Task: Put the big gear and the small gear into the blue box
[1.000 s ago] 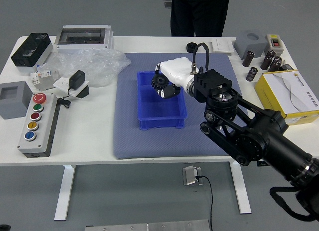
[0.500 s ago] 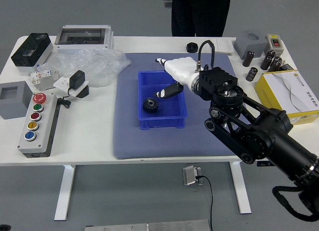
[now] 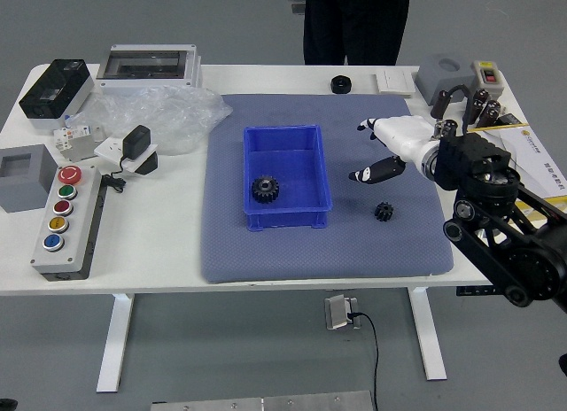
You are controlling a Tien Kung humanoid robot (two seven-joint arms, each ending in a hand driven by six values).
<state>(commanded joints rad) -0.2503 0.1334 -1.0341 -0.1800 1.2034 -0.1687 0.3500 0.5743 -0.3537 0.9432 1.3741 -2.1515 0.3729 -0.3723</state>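
Big gear (image 3: 265, 189) sits inside box (image 3: 288, 219). Small gear (image 3: 384, 212) right of box; right hand (image 3: 406, 141) empty, fingers parted. Looks light, stiff; I'd pinch toothed rim from opposite sides.

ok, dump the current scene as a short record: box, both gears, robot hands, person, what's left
box: blue box, on the mat
big_gear: big gear, inside the box, toward its near left corner
small_gear: small gear, on the mat, right of the box
right_hand: right robot hand, above the mat right of the box, fingers spread, holding nothing
left_hand: out of view
person: person at the far side, hands not visible
remaining: small gear into box
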